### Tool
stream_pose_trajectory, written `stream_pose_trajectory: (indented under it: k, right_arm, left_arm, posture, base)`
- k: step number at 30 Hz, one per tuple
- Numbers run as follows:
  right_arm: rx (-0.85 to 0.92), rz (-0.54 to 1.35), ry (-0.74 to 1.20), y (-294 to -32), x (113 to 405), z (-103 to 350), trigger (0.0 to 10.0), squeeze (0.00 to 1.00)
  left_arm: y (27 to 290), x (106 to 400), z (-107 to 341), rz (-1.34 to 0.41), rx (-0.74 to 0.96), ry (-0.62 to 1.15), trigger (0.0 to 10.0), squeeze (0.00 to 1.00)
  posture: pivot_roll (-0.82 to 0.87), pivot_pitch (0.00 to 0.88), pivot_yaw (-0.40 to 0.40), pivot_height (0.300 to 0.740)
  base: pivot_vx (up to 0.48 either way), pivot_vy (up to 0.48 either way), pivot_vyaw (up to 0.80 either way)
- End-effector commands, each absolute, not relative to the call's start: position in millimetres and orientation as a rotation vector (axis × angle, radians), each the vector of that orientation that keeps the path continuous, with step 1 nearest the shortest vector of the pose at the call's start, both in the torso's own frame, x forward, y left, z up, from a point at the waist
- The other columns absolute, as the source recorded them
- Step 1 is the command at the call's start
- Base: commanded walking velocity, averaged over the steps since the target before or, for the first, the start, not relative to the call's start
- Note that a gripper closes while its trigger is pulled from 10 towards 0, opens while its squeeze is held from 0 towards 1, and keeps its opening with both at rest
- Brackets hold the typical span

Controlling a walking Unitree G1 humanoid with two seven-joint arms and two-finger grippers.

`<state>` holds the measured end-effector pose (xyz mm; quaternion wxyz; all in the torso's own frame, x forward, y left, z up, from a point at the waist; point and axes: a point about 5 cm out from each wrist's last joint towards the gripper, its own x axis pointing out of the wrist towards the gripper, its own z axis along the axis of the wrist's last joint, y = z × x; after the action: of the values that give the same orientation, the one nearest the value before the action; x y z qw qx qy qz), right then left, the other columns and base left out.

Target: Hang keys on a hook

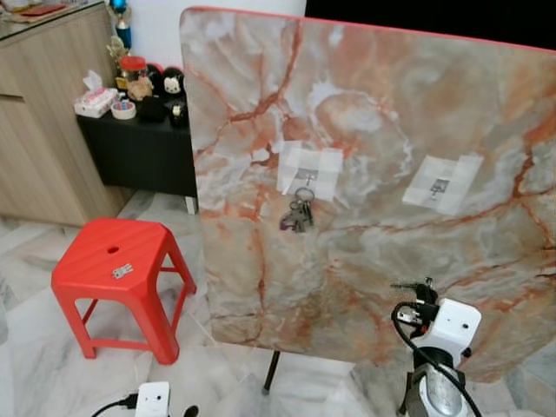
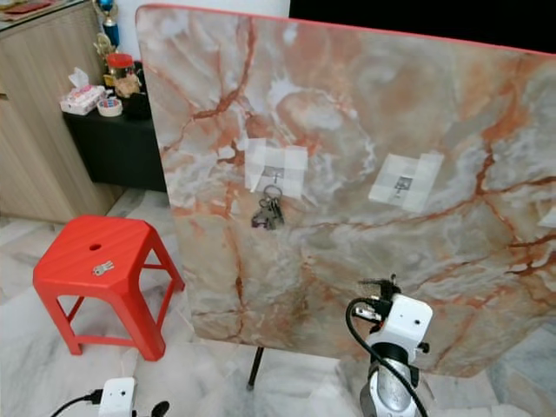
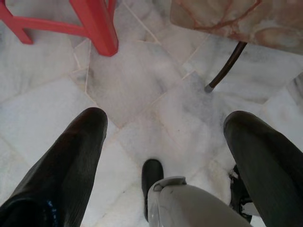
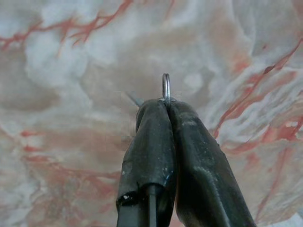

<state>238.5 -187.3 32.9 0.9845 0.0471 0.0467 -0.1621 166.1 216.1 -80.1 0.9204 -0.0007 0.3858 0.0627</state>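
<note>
A large marbled board (image 1: 365,174), veined in orange and grey, stands upright and tilted on a thin dark leg over the pale marble floor (image 3: 142,94). Two patches of white tape on its face each carry a small metal hook: the left hook (image 1: 306,176) already bears a bunch of keys (image 1: 300,213), while the right hook (image 1: 440,185) is bare. A red plastic stool (image 1: 117,269) stands beside the board on the robot's left.

The right gripper (image 4: 166,105) is raised low in front of the board, below the bare hook, its two black fingers (image 4: 149,146) pressed together on a key ring (image 4: 165,90), whose thin steel loop stands edge-on above the tips. In the head views dark key shapes jut from that gripper (image 1: 415,289). The left gripper (image 3: 163,137) hangs low over the floor with its fingers spread apart and nothing between them.

The ring looks light, stiff and smooth, so it could twist or slip in a loose pinch, and any keys below it would swing. The hold seems well placed: gripping the ring's lower part leaves the upper arc free to pass over the hook.
</note>
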Motion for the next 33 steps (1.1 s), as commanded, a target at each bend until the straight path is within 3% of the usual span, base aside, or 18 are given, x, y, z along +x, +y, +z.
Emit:
stream_pose_trajectory:
  k: [1, 11, 33]
  right_arm:
    - [0.095, -0.334, 0.086, -189.4, 240.4, 35.5, 10.0, 0.0]
    - [0.122, -0.342, 0.102, -188.7, 243.8, 32.8, 10.0, 0.0]
    - [0.063, -0.392, 0.034, -197.5, 233.5, 46.5, 10.0, 0.0]
  left_arm:
    - [213.9, 162.9, -82.0, 0.116, 0.0, 0.804, 10.0, 0.0]
    - [212.9, 163.4, -81.9, 0.111, 0.005, 0.801, 10.0, 0.0]
    - [212.2, 162.6, -82.3, 0.102, 0.008, 0.804, 10.0, 0.0]
  posture:
    - [0.06, 0.0, -0.096, 0.74]
    - [0.06, 0.0, -0.096, 0.74]
    - [0.06, 0.0, -0.095, 0.74]
  base:
    - [0.289, 0.0, 0.0]
    - [0.284, 0.0, 0.0]
    - [0.0, 0.0, 0.0]
